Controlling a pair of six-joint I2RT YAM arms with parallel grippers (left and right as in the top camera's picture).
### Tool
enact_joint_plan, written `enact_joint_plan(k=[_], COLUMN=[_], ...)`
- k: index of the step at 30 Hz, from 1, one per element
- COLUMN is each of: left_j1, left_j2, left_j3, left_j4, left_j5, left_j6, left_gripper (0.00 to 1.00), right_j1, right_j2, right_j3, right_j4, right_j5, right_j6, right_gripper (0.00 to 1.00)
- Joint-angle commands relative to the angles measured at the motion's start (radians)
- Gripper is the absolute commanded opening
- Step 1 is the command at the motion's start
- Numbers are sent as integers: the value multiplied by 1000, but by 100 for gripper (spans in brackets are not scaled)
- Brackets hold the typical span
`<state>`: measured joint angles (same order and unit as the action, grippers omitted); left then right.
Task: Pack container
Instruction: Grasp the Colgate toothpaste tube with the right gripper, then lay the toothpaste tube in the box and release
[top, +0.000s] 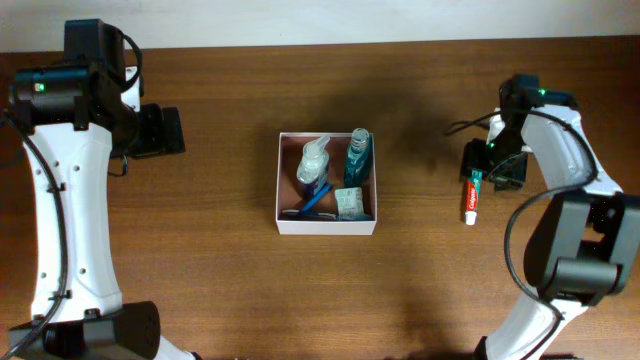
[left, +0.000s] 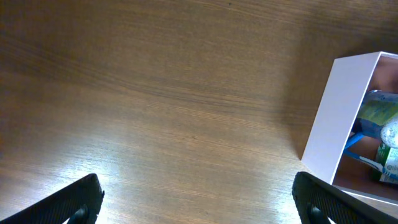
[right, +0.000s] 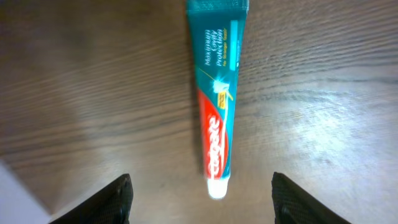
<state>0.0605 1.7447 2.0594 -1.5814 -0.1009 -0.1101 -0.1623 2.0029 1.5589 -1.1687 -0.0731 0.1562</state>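
The container (top: 285, 222), a square shallow box with white walls and a brownish-pink inside, sits mid-table and holds a pale pump bottle (top: 313, 160), a blue bottle (top: 358, 156), a blue toothbrush (top: 315, 198) and a small green-and-white packet (top: 349, 203). Its white wall shows at the right of the left wrist view (left: 339, 118). A teal, red and white toothpaste tube (top: 472, 196) lies on the table to the right. In the right wrist view the tube (right: 217, 99) lies between and ahead of my open right gripper (right: 200, 199). My left gripper (left: 196, 202) is open and empty over bare wood, far left of the box.
The wooden table (top: 220, 290) runs to a pale wall along the far edge. The left arm's white links (top: 70, 200) stand along the left side and the right arm's (top: 580, 200) along the right side.
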Motion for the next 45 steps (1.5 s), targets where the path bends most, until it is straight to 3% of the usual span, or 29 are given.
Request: enact_joint_plan(k=[1, 8, 11, 15, 18, 23, 29, 33, 38, 42, 45], left_j1=[0, -1, 0, -1, -1, 0, 0, -1, 0, -1, -1], left_j2=[-16, -16, -16, -16, -16, -16, -16, -16, -16, -16, -16], left_j3=[9, 9, 9, 9, 9, 9, 9, 9, 9, 9, 9], left_j4=[1, 1, 1, 1, 1, 1, 1, 1, 1, 1, 1], left_j5=[7, 7, 6, 7, 7, 7, 7, 7, 7, 7, 7], left_j6=[-9, -9, -9, -9, -9, -9, -9, -9, -9, -9, -9], left_gripper=[100, 100, 99, 99, 100, 99, 100, 100, 100, 99, 99], right_j1=[-21, -21, -21, -21, -20, 35, 283, 491, 743, 784, 776], right_j2=[51, 167, 171, 167, 131, -86, -423, -492, -440, -349, -280], right_j3=[-19, -40, -47, -46, -42, -17, 1, 1, -1, -1, -1], right_j4=[21, 59, 70, 60, 38, 0, -48, -48, -48, -6, 61], right_j5=[-13, -29, -28, -27, -21, -22, -48, -47, -47, -47, -47], right_j6=[10, 10, 10, 10, 10, 10, 0, -143, -474, -746, -833], right_gripper=[65, 43, 25, 11, 6, 4, 4, 4, 4, 4, 4])
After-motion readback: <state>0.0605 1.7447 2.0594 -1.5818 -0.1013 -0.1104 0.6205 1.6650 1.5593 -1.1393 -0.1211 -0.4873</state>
